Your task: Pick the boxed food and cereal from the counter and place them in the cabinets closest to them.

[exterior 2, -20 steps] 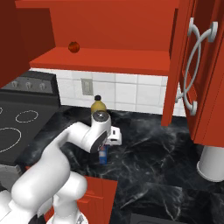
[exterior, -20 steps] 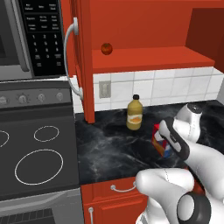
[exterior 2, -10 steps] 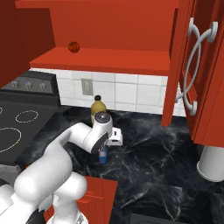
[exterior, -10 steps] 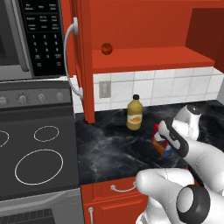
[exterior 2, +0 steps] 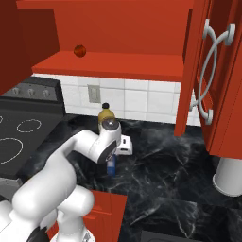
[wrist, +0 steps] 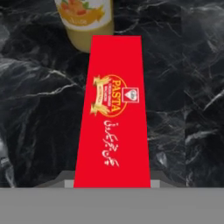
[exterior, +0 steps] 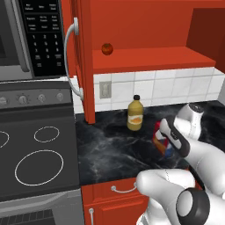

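**Pincer clenched on the pasta box, low over the counter**

Left to right in the left base view: grey stovetop (exterior: 37, 154) with white rings, an open red cabinet door (exterior: 83, 61) with a curved white handle, then the glossy black, white-veined counter (exterior: 110, 149). A squat yellow bottle (exterior: 135, 114) with a black cap and an orange label stands near the tiled wall. On the cabinet shelf (exterior: 149, 59) above it sits a small round red-orange object (exterior: 106, 48).

Writing: in the hand view the red box (wrist: 113, 118) reads "PASTA" in yellow inside a wheat-ear emblem, with a small white logo beside it and a line of white script below that I cannot read. The box is a flat, smooth, long carton, its far end just beside the bottle.

My arm reaches forward, elbow bent, wrist angled downward. My pincer (exterior: 163, 141) is closed on the box's near end; the fingertips show on either side of the box.
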Available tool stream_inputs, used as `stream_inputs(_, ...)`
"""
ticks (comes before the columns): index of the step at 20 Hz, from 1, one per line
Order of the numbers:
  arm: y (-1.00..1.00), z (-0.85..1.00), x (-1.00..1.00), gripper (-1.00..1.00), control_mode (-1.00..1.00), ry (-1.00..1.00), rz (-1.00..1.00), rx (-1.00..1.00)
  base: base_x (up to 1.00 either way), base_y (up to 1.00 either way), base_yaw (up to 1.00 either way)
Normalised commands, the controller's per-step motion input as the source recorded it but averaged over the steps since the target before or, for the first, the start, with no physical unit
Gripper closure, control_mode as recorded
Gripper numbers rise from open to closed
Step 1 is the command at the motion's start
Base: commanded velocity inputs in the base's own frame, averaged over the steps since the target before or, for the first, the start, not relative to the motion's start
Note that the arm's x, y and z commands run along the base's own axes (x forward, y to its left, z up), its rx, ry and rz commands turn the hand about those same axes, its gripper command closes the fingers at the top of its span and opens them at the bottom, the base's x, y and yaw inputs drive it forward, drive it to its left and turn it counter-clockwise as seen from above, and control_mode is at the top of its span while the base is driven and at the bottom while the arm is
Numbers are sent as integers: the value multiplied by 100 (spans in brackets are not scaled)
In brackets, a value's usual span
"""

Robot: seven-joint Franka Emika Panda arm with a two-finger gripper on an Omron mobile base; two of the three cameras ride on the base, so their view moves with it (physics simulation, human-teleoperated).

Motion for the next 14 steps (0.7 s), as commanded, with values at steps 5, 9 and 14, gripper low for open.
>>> stream_inputs(5,0,58,0,100,-100,-1,0,1,0,0,0)
stream_inputs(9,-5,65,0,100,-100,-1,0,2,0,0,0)
stream_inputs(14,-9,68,-4,100,-100,-6,0,3,0,0,0)
